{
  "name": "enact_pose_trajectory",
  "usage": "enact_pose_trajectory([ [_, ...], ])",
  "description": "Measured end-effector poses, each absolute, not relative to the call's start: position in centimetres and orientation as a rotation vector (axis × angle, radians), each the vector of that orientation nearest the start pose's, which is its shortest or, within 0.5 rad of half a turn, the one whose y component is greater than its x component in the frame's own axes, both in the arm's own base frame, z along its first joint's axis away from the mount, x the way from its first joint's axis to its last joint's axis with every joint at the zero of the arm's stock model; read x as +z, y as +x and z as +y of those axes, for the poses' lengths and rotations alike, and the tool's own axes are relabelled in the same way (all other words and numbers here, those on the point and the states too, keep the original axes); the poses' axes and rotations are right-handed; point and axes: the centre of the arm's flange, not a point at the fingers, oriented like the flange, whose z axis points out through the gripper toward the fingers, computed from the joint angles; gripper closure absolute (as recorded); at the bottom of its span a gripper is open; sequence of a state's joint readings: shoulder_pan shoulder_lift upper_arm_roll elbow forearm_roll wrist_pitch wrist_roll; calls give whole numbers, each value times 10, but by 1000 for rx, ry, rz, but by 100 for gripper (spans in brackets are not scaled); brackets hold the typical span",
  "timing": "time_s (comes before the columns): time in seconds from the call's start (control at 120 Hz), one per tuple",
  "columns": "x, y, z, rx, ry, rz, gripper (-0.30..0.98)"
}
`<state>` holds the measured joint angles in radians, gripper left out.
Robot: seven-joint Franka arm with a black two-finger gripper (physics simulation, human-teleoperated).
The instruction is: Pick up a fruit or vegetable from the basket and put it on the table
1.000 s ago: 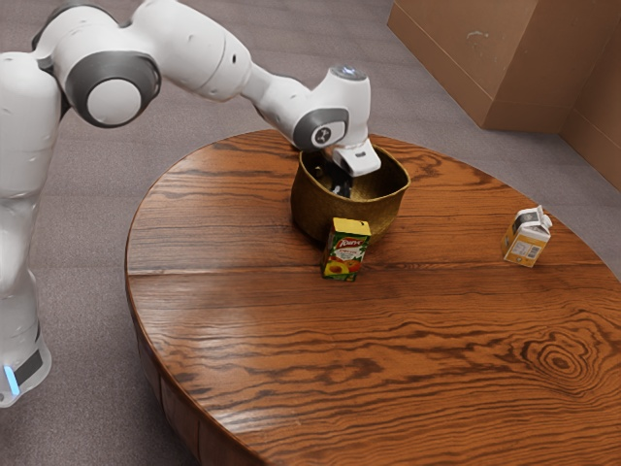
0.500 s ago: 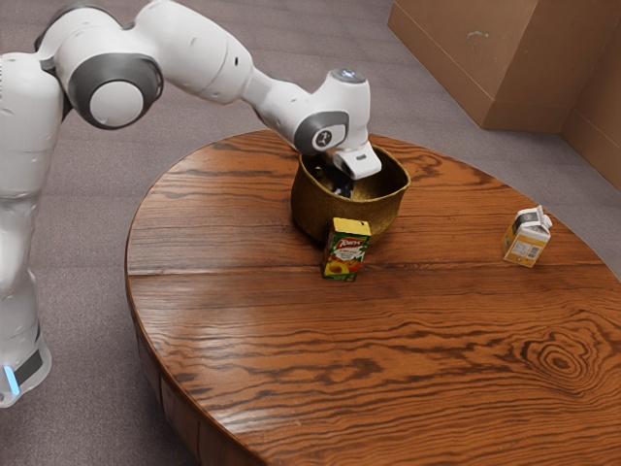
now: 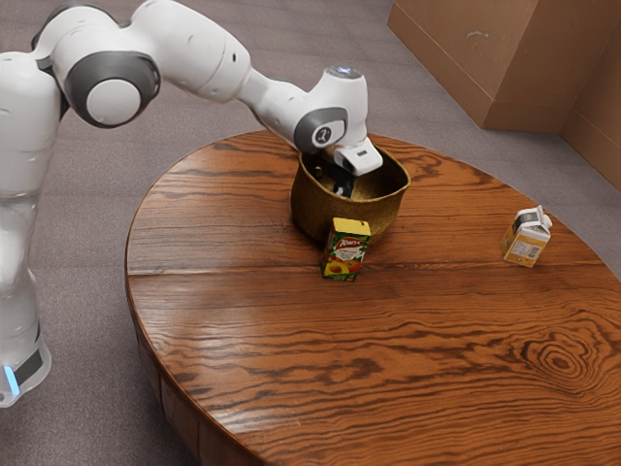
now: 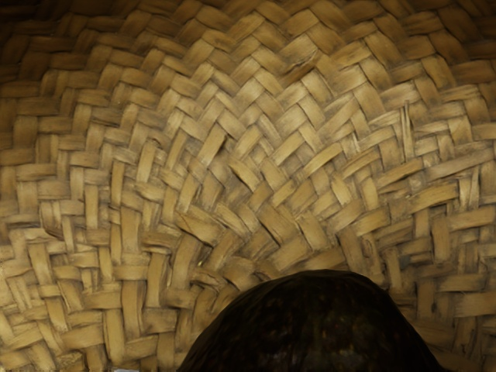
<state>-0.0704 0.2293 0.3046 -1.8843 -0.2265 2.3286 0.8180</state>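
Note:
My gripper [image 3: 339, 183] reaches down inside the woven basket [image 3: 351, 216], its black body partly visible past the rim and its fingertips hidden by the basket wall. In the wrist view the basket's woven inside [image 4: 256, 155] surrounds a dark, rounded, rough-skinned fruit or vegetable [image 4: 318, 329], which lies close under my hand at the lower edge. Whether the fingers touch it cannot be seen.
A small green and yellow juice box [image 3: 346, 252] stands close against the basket's near side. Toward the exterior view's right stands a white and yellow carton [image 3: 527, 237] on the round wooden table [image 3: 388, 359].
My hand has shifted and tilted slightly within the basket. The basket, juice box and carton have stayed where they were.

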Motion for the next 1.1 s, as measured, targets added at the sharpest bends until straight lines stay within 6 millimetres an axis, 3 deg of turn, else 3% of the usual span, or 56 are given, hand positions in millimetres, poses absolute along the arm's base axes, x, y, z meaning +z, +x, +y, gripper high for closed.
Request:
enact_pose_trajectory([
  [0.625, 437, 611, 141, -458, -3045, 610, 39],
  [0.833, 451, 610, 138, -488, -3042, 590, 36],
  [1.1, 495, 604, 127, -566, -2977, 627, 35],
])
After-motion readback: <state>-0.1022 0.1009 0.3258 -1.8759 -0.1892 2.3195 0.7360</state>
